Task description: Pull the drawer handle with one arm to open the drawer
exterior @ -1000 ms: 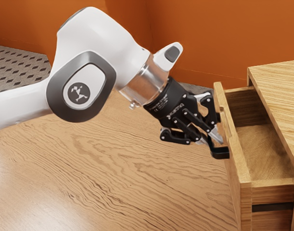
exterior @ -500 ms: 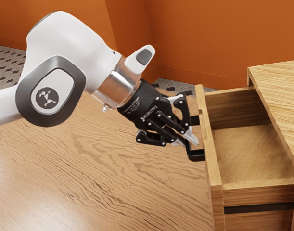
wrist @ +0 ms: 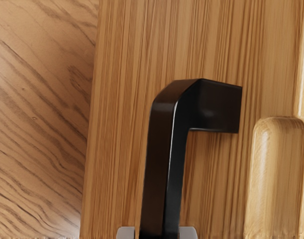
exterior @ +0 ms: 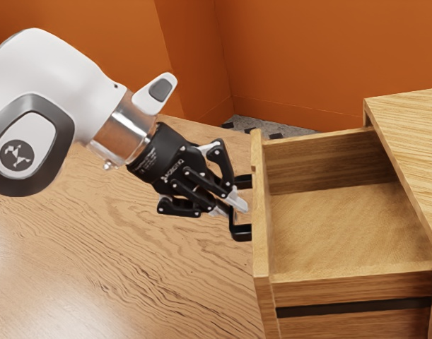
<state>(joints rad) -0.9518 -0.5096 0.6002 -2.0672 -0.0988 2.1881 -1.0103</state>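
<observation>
Gripping the black handle (exterior: 241, 232) from two sides, the hand (exterior: 236, 205) sits at the exterior view's left of the drawer (exterior: 261, 212), which stands well out of its cabinet (exterior: 406, 127). The bar runs along the drawer front; a pull would go toward that same left.

This looks like a robot test room, rendered in a simulator. Plain orange walls (exterior: 307, 49) meet in a bare corner, with a strip of grey floor (exterior: 269, 126) at their foot. A white Franka arm (exterior: 53, 92) reaches over a broad wood-grain table (exterior: 95, 268). Beside it stands a light wooden cabinet (exterior: 406, 120), its drawer (exterior: 261, 212) open, with a plain black handle (wrist: 161, 164) on the front.
</observation>
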